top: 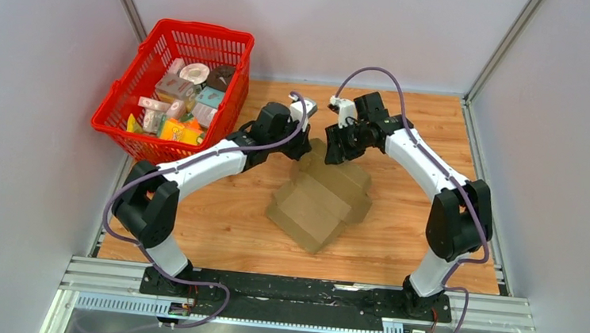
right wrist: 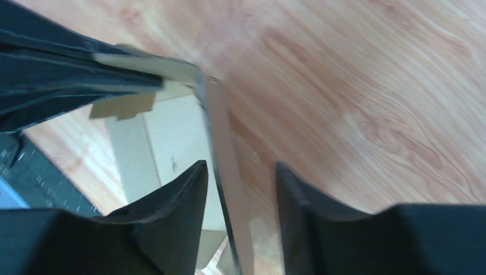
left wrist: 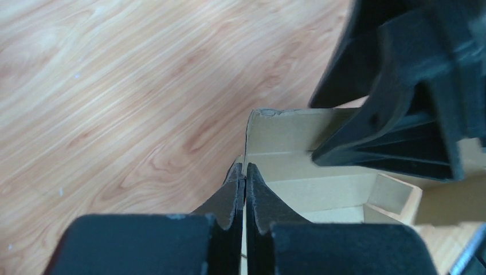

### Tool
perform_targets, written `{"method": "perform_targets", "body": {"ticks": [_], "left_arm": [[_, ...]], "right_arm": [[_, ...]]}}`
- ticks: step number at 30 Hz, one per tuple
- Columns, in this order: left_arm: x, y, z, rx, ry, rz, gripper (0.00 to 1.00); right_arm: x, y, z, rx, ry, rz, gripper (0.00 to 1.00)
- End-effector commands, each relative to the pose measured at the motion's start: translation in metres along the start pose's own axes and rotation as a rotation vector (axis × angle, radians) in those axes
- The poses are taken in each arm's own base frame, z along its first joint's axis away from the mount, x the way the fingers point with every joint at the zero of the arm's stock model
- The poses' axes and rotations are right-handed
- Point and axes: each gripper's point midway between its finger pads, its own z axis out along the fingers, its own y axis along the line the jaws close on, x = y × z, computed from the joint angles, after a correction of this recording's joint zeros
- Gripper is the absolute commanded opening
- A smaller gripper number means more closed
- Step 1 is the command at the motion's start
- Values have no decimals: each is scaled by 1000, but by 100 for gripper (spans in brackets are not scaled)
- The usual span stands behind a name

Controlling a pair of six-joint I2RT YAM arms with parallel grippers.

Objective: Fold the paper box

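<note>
Bench point(top: 216, 224) of pale wood carries everything. Red basket point(top: 138, 145), full of small printed packs point(top: 181, 110), stands well off to the left of both pincers, at the far corner. Paper box point(top: 321, 204), plain brown card and half folded, lies under and just nearer than the 2 pincers, which meet over its far end. Left pincer point(left wrist: 245, 175) is closed, its fingertips pinched on the top edge of an upright box wall at a corner. Right pincer point(right wrist: 240, 166) is spread open, 1 finger on each side of another upright wall. The card runs between them closer to 1 finger than the other, and I cannot tell whether either touches it.
</note>
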Motion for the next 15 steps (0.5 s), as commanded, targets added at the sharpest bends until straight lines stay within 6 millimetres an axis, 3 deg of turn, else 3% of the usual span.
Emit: {"method": "perform_targets", "body": {"ticks": [1,2,5,6,7,8,11,15], "left_arm": [[-28,28,-12,-179,-178,-96,0],[-31,30,-12,-194,-214,-118,0],[-22,39,-13,-248,-246,-184,0],[-16,42,-13,-268,-245,-218,0],[-16,44,-13,-283,-251,-231,0],[-15,46,-13,-292,-255,-241,0],[-13,51,-19,-358,-280,-278,0],[-5,49,-32,-438,-326,-298,0]], "right_arm": [[-21,-46,-25,388,-109,335,59],[-22,-41,-30,400,-136,465,61],[-33,-20,-50,360,-219,588,72],[-39,-11,-65,361,-267,584,79],[-40,-16,-75,425,-296,598,93],[-41,-19,-85,476,-323,614,100],[-43,-4,-100,492,-380,725,100],[-48,33,-85,345,-423,986,100]]}}
